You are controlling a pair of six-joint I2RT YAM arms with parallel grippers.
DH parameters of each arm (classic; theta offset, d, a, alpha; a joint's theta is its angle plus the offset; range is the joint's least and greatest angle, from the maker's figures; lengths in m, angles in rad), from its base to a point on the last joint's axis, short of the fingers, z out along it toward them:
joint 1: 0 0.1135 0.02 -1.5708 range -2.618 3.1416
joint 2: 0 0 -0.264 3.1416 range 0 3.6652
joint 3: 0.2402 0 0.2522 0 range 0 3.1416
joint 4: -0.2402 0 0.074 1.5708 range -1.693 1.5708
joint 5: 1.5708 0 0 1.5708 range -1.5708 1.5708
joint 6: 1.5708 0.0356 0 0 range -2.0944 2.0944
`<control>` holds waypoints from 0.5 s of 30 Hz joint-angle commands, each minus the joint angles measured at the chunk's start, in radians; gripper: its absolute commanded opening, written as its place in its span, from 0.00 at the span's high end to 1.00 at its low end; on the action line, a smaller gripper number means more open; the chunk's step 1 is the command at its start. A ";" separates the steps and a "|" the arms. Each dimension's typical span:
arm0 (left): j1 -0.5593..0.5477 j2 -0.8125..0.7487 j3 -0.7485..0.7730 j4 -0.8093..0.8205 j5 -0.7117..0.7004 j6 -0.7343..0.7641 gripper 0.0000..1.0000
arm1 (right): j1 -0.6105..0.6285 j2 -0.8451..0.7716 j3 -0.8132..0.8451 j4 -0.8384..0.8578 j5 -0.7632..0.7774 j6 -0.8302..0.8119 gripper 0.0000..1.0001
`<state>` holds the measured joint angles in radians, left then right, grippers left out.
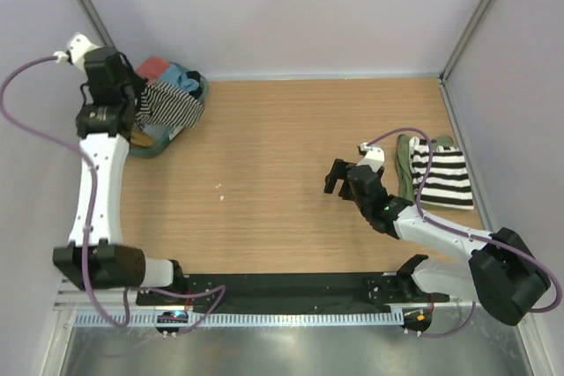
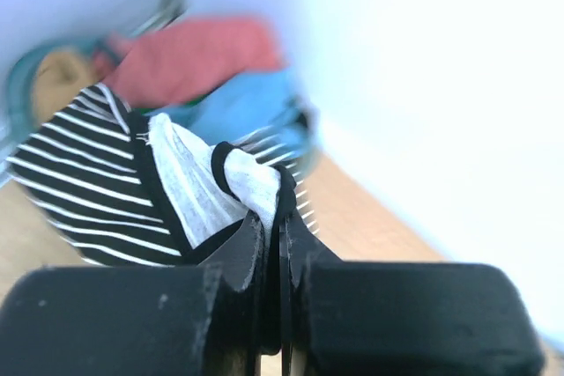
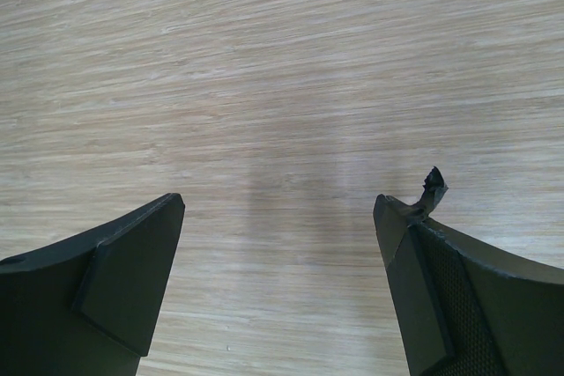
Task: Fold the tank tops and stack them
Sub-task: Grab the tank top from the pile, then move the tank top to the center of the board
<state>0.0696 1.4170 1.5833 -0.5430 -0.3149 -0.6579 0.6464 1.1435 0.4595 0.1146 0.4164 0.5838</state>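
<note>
Top external: basket [image 1: 163, 149] under striped top [image 1: 172, 105]

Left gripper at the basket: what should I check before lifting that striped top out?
1. Left gripper shut on the striped tank top at its shoulder straps: ok.
2. Only that top pinched, with the coral top and blue top free: cannot tell.
3. Right gripper open, holding nothing, over bare table: ok.
4. Folded striped top lying on the olive top at the right: ok.
5. Basket steady against the pull: cannot tell.
</note>
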 commanded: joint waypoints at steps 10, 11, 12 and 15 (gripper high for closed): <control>-0.149 -0.302 -0.020 0.090 0.375 -0.120 1.00 | 0.002 -0.025 0.004 0.039 0.033 -0.010 0.03; -0.175 -0.302 -0.060 0.098 0.401 -0.124 1.00 | 0.002 -0.028 0.004 0.040 0.033 -0.010 0.03; -0.230 -0.288 -0.078 0.110 0.408 -0.129 1.00 | 0.002 -0.033 0.001 0.039 0.035 -0.012 0.03; -0.347 -0.222 -0.109 0.123 0.410 -0.132 1.00 | 0.002 -0.045 -0.005 0.043 0.042 -0.013 0.05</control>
<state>-0.1860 1.1198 1.5078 -0.4698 0.0174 -0.7643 0.6464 1.1316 0.4576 0.1150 0.4175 0.5804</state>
